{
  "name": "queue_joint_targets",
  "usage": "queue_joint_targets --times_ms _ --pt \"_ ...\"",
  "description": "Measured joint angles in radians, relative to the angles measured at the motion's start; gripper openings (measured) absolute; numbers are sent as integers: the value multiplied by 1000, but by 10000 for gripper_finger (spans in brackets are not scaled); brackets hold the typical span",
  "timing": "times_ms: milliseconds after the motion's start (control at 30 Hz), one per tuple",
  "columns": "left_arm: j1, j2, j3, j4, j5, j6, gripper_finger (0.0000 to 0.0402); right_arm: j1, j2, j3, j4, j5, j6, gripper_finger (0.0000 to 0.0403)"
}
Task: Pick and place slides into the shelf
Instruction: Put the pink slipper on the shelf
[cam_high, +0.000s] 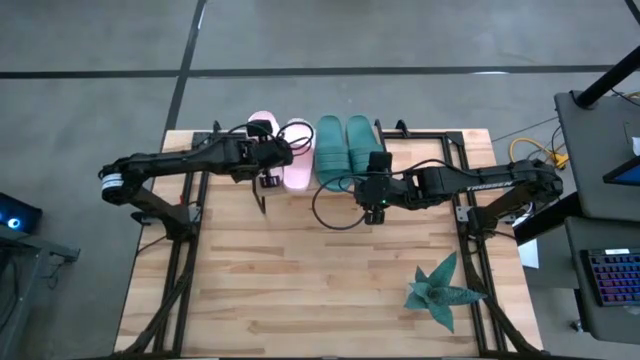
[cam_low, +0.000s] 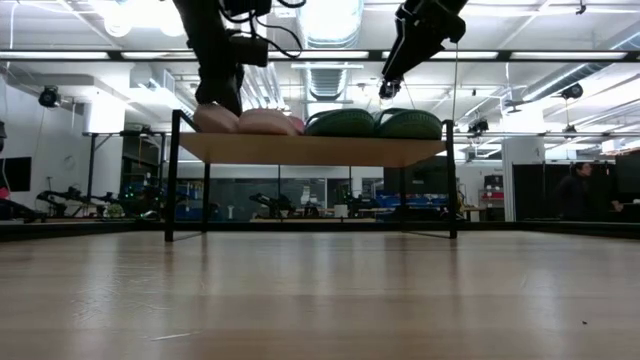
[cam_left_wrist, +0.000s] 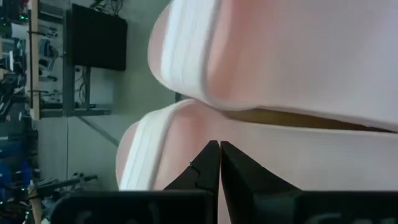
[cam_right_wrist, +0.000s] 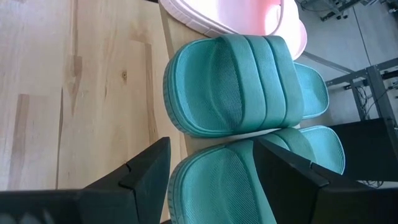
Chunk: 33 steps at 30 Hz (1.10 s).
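The shelf (cam_low: 310, 150) stands at the table's far edge. A pale pink pair of slides (cam_high: 297, 160) and a teal pair (cam_high: 332, 145) lie side by side on its board. My left gripper (cam_left_wrist: 219, 144) is shut over the pink pair (cam_left_wrist: 292, 56), its tips pointing at the nearer-looking pink slide (cam_left_wrist: 186, 130). My right gripper (cam_right_wrist: 212, 146) hangs open just above the heel of the right teal slide (cam_right_wrist: 217, 186). One finger stands on either side of that heel, clear of it. In the low view it (cam_low: 385, 92) hovers over the teal pair (cam_low: 375, 122). My left gripper's shut fingertips (cam_left_wrist: 210, 152) stand right at the strap side of one pink slide, slanting down toward the shelf. Whether they touch it, I cannot tell.
A spiky teal plant (cam_high: 440, 290) lies at the table's near right. A black cable (cam_high: 335, 210) loops over the table below the shelf. The wooden table (cam_high: 300, 290) lies bare toward its near edge. A person (cam_low: 575, 190) stands far off in the room.
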Motion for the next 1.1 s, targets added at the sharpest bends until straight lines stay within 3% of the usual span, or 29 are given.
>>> queue_joint_targets --times_ms 333,500,633,933,1100 --pt "-17 -41 28 1 14 3 0 0 0 0 0 0 -1 219" --pt "-43 -98 32 -19 223 8 2 0 0 0 0 0 -2 219" --pt "-103 -141 30 -49 346 -21 35 0 0 0 -3 0 -4 219" --pt "-311 -126 13 -79 332 -147 182 0 0 0 -8 0 4 219" --pt "-399 -51 10 -183 140 -266 202 0 0 -1 -9 0 4 219"
